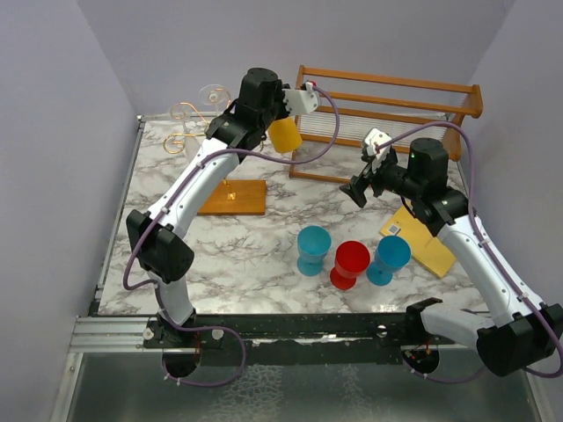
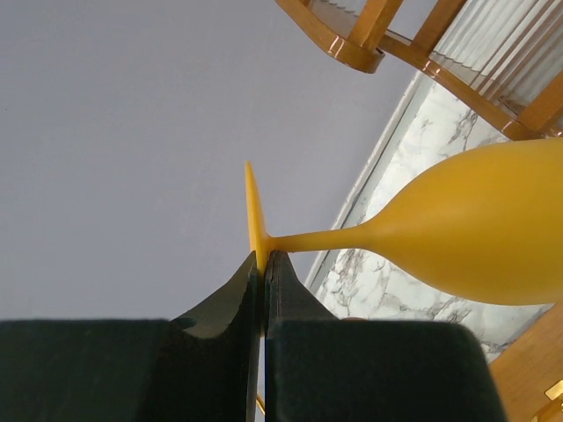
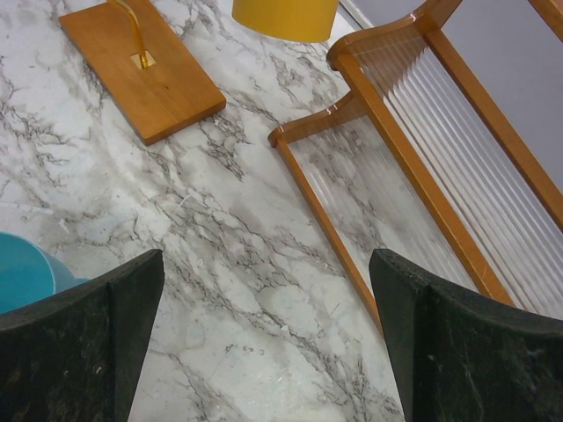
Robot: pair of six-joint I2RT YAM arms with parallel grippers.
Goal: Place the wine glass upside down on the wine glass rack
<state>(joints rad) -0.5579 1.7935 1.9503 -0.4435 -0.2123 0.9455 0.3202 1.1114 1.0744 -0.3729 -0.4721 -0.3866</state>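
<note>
A: Body colours?
B: Left arm (image 1: 189, 186) and right arm (image 1: 479, 255): white links, black joints, purple cables (image 1: 335, 119) trailing both.
A: Fingers (image 3: 79, 343)?
B: Black, blocky, matte. Green light on the right arm's black joint.

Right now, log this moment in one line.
left gripper: shut on yellow plastic wine glass foot | right gripper: open, empty | gold wire rack: yellow glass not hung
</note>
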